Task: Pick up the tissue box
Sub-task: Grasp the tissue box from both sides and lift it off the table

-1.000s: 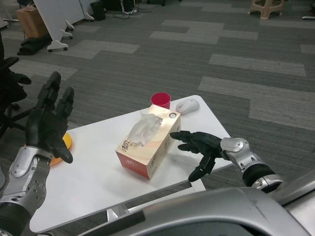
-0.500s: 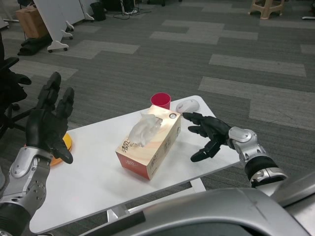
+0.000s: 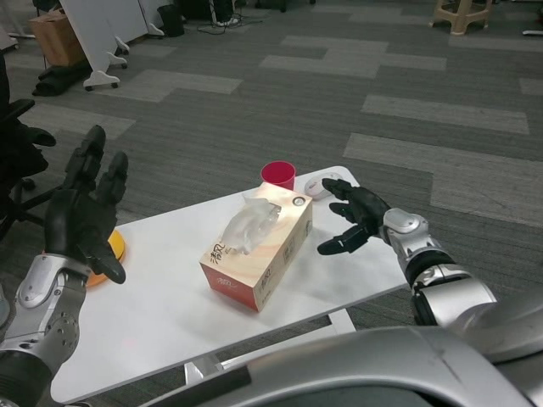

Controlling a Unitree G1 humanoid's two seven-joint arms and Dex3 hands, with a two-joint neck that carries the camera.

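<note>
We are still reaching: the box (image 3: 258, 251) lies untouched mid-surface (image 3: 170, 314), our right hand (image 3: 355, 215) spread and empty just beside its far end, our left hand (image 3: 85, 212) raised, fingers apart and empty, well off to the side. Next, we judge, both hands must close in on the box's opposite sides. A red cup (image 3: 277, 175) and a mouse (image 3: 321, 184) crowd the far end behind the right hand; an orange disc (image 3: 114, 251) sits under the left.

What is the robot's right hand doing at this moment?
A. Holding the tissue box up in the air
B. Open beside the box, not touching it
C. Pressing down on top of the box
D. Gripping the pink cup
B: the right hand is open with fingers spread, a gap of white table between it and the tissue box.
</note>
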